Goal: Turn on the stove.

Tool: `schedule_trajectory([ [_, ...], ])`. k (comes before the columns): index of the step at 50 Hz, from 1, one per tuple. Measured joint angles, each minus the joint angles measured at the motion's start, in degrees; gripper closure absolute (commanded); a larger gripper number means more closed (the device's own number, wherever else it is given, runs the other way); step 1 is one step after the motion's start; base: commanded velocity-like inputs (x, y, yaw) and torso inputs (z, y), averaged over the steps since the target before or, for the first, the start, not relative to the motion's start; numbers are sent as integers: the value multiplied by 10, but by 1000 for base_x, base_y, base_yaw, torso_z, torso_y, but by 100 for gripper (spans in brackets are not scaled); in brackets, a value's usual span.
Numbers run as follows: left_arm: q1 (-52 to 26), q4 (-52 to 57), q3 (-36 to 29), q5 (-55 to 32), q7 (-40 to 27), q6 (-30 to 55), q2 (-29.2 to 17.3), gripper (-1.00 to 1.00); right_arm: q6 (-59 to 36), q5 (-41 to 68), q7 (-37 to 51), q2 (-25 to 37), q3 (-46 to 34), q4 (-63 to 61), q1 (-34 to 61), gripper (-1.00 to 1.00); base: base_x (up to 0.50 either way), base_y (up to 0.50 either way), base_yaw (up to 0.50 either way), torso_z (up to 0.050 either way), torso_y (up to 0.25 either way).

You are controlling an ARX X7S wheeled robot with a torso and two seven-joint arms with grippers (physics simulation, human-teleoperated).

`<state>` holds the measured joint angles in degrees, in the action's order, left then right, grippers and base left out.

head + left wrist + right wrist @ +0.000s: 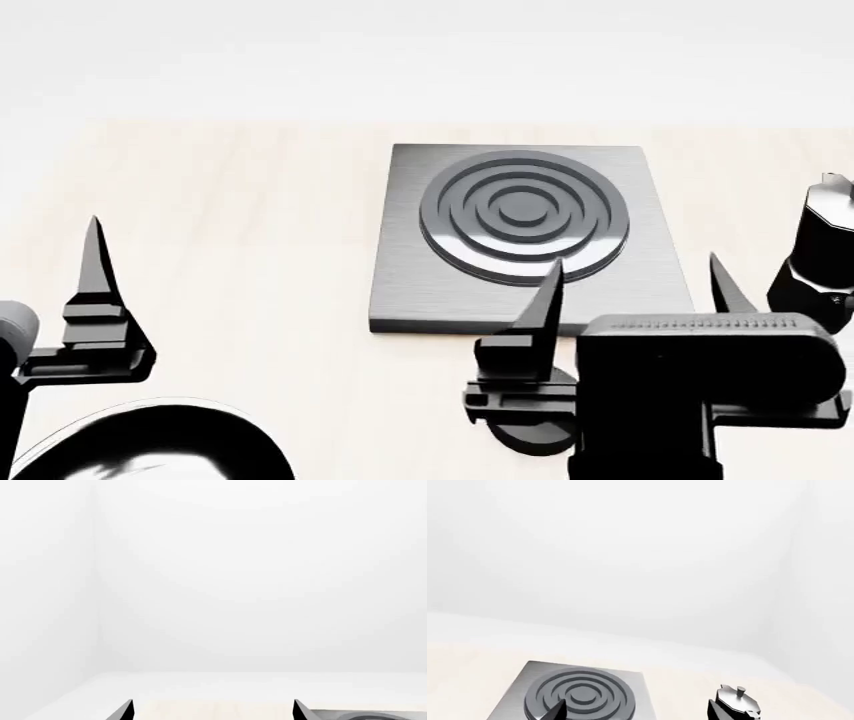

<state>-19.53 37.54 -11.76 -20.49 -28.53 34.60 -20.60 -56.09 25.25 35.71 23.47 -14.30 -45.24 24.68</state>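
Observation:
The stove [400, 250] is a square brushed-grey slab in the middle of the table, with a dark ringed burner [523, 212]. A small dark round knob [530, 446] shows in front of the slab, partly hidden by my right gripper. My right gripper [638, 285] is open and empty, and hovers over the slab's front right corner. In the right wrist view one of its tips [635, 711] overlaps the stove [517, 687]. My left gripper [212, 711] is open and empty. In the head view only one of its fingers [96, 270] shows, at the far left. The stove's corner [327, 714] shows in the left wrist view.
A black moka pot [821, 250] stands right of the stove, close to my right gripper, and shows in the right wrist view [737, 701]. A glossy black frying pan [147, 445] lies at the front left, under my left arm. The light wooden table [240, 200] ends at a white wall.

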Motion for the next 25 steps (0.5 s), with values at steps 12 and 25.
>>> schedule_trajectory([
  [12, 0, -1, -3, 0, -1, -2, -1, -100, 3, -17, 8, 9, -26, -18, 8, -100, 0, 0, 0, 0, 0],
  [25, -1, -1, -6, -1, -3, -3, -3, -100, 19, -38, 14, 19, -52, -30, 14, -100, 0, 0, 0, 0, 0],
])
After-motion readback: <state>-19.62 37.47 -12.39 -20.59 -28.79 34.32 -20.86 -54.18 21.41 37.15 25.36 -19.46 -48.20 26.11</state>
